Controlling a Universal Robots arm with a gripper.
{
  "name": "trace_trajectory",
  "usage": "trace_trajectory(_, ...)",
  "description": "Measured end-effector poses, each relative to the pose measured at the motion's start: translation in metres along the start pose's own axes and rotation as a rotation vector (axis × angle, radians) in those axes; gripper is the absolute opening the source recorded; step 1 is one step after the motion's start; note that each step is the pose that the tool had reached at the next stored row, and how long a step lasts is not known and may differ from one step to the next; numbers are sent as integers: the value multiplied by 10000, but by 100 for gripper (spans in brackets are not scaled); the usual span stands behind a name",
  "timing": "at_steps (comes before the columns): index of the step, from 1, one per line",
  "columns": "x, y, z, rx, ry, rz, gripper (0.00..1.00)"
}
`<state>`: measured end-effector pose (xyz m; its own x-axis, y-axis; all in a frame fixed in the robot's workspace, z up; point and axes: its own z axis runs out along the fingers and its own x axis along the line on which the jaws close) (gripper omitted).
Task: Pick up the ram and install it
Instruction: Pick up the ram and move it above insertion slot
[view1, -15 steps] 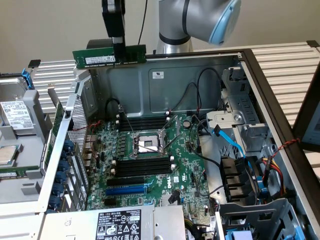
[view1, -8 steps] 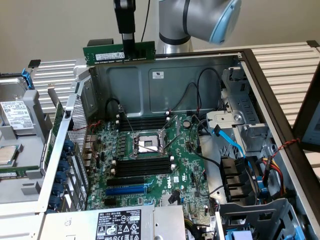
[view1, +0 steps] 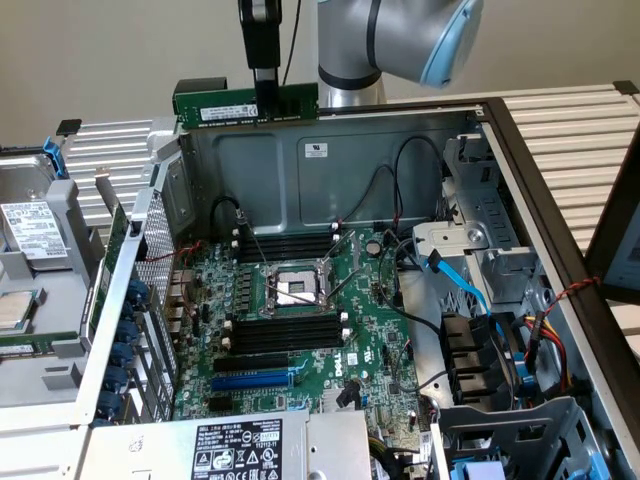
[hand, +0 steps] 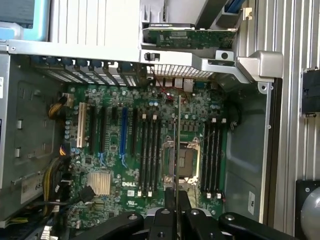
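- Holding the ram (view1: 215, 104) above the open case (view1: 300, 190), the gripper (view1: 265, 98) in the exterior view has its jaws clamped on the stick near its middle. The green board juts out to both sides of the jaws, long edge level.
- Well below the jaws lies the motherboard (view1: 370, 340), with black memory slots (view1: 285, 337) on either side of the CPU socket (view1: 290, 290). The ram touches none of them.
- In the wrist view, the ram (hand: 177, 145) runs edge-on as a thin line straight out from the gripper (hand: 176, 202), pinched between its jaws.
- Beyond the jaws, that line falls over the CPU socket (hand: 184, 160), between the two banks of memory slots (hand: 149, 150), not over a slot.
- By this evidence the pick-up is done. Lining up over a slot, lowering and seating the ram are not yet done.
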<state>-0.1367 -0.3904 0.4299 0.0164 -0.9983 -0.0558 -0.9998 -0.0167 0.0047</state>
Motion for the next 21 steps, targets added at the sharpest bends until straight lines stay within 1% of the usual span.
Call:
trace_trajectory(2, 14, -2, 3, 0, -4, 1, 14)
trace_trajectory(3, 14, -2, 9, 0, 7, 1, 14)
trace_trajectory(7, 19, -2, 43, 6, 129, 1, 14)
trace_trajectory(8, 20, -2, 54, 7, 151, 0, 14)
trace_trajectory(10, 21, -4, 81, 8, 176, 0, 14)
trace_trajectory(15, 25, -45, 112, 10, 190, 26, 14)
trace_trajectory(19, 27, -103, 118, 9, 190, 36, 14)
trace_trajectory(21, 29, -137, 123, -6, 185, 36, 14)
